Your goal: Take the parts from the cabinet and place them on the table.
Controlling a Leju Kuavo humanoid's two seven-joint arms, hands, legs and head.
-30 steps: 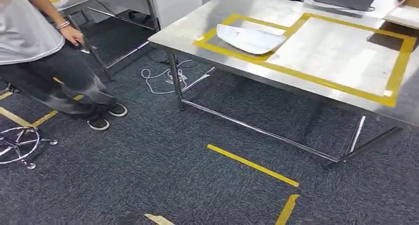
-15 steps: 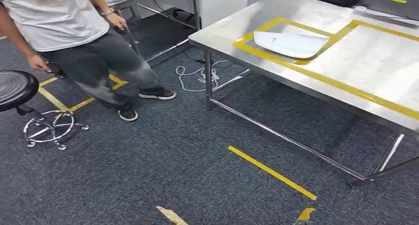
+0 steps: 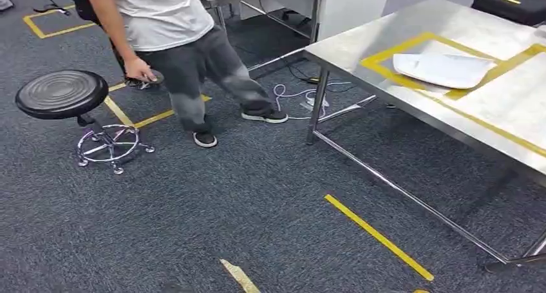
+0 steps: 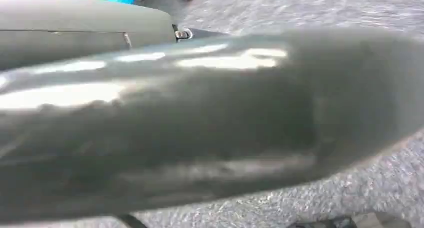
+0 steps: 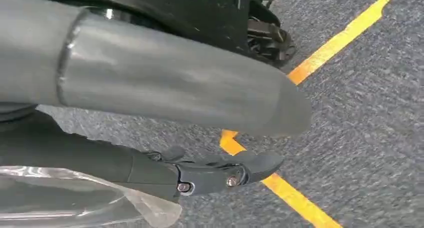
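Head view: stainless steel table (image 3: 502, 106) takes the right of frame, w/ a yellow tape outline (image 3: 412, 85) on its top. The task's thing in sight, a flat white part in a clear wrapper (image 3: 444, 70), lies at upper right inside the smaller taped box, its lower right end over the tape. Its long axis runs roughly left-right across the frame, tilted a little down to the right. It sits fwd and to the robot's right, so the right arm is judged nearer. As it is already on the table, the next move prob. concerns a fetch from the cabinet, not this piece. Person in white shirt and grey trousers (image 3: 174, 22) stands at upper left-centre, close to the table's left end. A black round stool on a chrome base (image 3: 61, 93) is at left. A yellow tape strip (image 3: 376, 235) lies on the dark carpet at lower centre. Right hand (image 5: 215, 170): thick grey thumb above a dark finger, apart. A crinkled clear plastic sheet (image 5: 75, 198) lies against the finger at lower left; can't tell if it is held. Left hand (image 4: 200, 123): blurred grey mass, state can't tell.
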